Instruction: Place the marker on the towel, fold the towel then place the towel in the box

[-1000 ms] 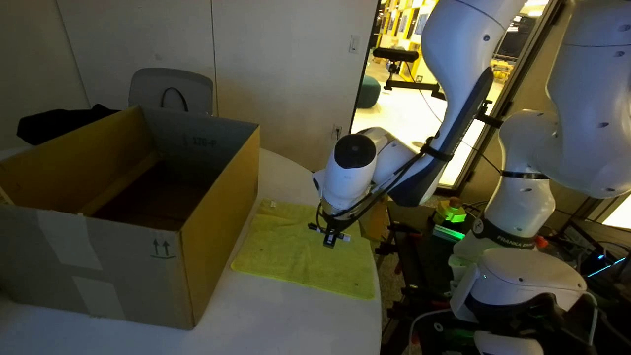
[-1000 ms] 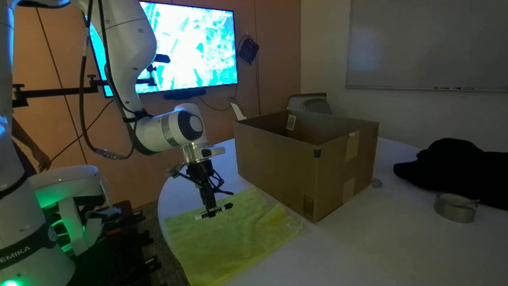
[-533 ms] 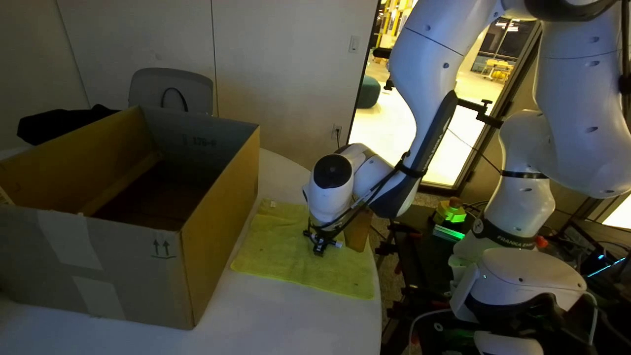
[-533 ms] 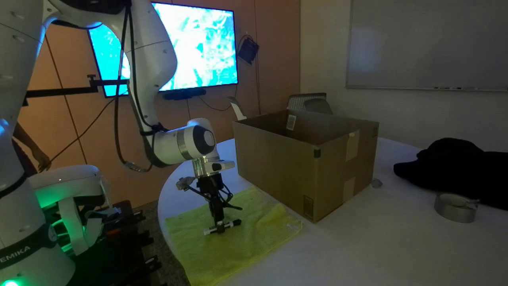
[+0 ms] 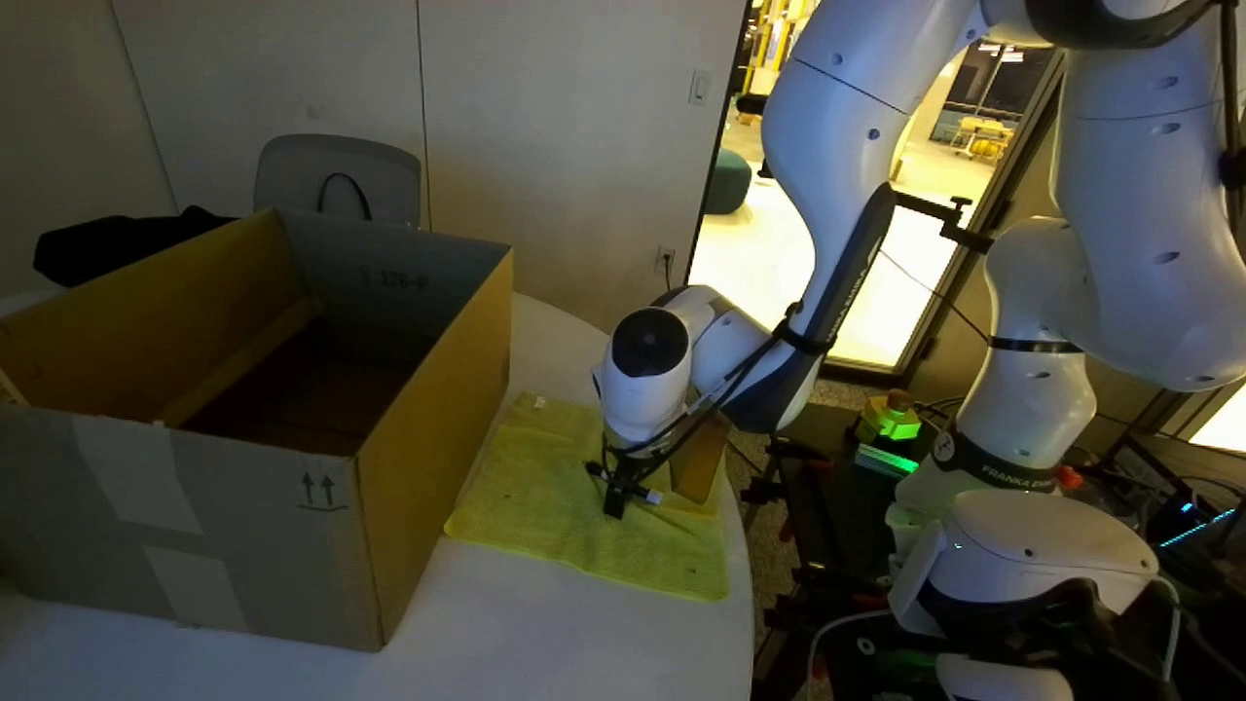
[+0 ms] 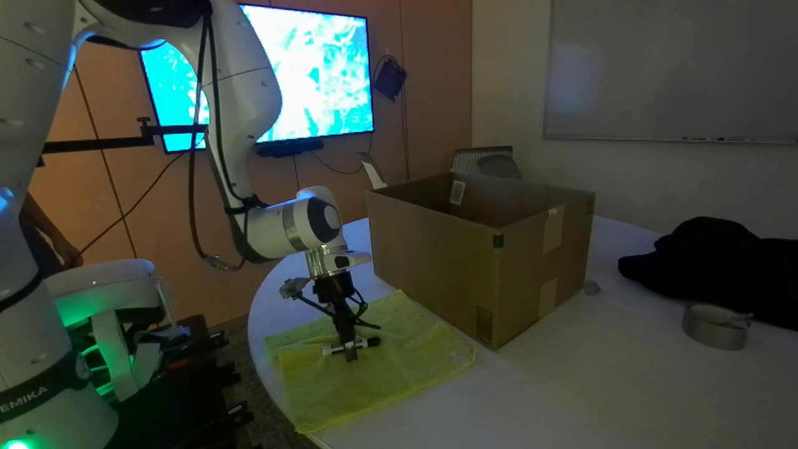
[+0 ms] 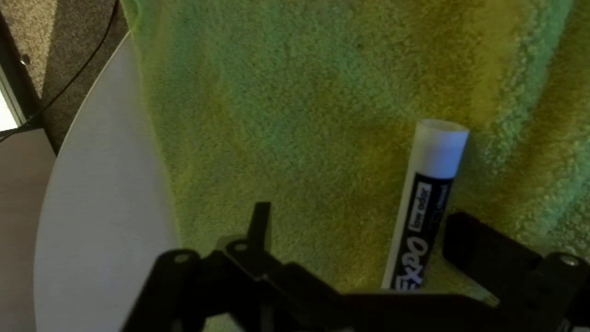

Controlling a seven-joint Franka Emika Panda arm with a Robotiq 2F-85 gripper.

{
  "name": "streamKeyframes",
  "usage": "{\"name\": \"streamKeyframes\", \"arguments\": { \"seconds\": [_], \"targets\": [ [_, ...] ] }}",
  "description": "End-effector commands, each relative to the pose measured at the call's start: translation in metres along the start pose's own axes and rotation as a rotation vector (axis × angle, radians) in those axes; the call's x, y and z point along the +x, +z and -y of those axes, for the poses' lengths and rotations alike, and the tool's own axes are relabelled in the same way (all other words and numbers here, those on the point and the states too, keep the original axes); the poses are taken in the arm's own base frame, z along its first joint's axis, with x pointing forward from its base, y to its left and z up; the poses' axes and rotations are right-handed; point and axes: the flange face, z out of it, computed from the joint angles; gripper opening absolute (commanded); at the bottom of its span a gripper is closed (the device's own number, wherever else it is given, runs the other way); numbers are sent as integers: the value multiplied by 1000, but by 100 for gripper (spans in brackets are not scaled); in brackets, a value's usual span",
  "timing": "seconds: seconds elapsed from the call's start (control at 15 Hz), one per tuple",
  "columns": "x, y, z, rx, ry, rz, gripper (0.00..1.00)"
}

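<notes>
gripper (image 7: 359, 216) has fingers apart, low in the wrist view; between them, right of centre, the marker (image 7: 423, 207) lies on the towel (image 7: 286, 120).

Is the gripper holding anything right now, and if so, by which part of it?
Nothing is held: in the wrist view the gripper stands open, and the marker is between its fingers, with a clear gap to one.

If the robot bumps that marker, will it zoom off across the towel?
Probably not far. The marker looks round like a tube, so it could start to roll sideways. But the yellow towel under it looks fuzzy, which would likely slow it down. And the black finger close beside it might block it on that side.
</notes>
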Motion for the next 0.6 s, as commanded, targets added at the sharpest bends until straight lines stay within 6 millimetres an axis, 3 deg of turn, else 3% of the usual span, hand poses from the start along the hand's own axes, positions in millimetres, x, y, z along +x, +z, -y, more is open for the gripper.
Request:
{"name": "streamKeyframes", "arguments": {
  "seconds": [0.0, 0.33, 0.53],
  "targets": [
    [-10, -35, 2, -27, 30, -81, 100],
    [-31, -88, 18, -65, 30, -178, 99],
    [-48, -113, 41, -8, -18, -199, 100]
  ]
}}
